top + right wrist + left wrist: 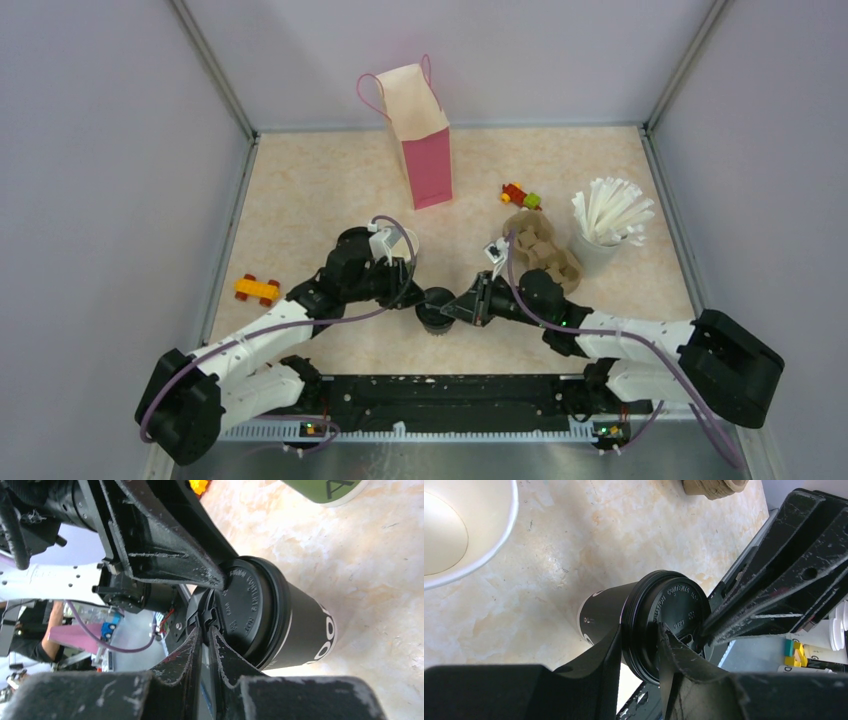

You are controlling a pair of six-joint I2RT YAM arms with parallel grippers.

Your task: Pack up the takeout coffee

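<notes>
One takeout coffee [436, 318], a black paper cup [305, 625] with white lettering and a black lid [676, 605], stands near the table's front between both grippers. My left gripper [639, 630] is closing on the lid's rim, one finger under the rim against the cup wall and the other on the lid's top. My right gripper [206, 629] comes in from the right, its jaws almost together on the small tab at the lid's edge. A second, lidless cup [444, 530] with a pale inside stands just behind, partly hidden under my left wrist [405, 243].
The brown pulp cup carrier [545, 250] lies right of centre, beside a pale cup of white straws [600, 225]. A pink paper bag [420, 140] stands open at the back. Toy bricks lie behind the carrier [520, 195] and at the left [257, 289].
</notes>
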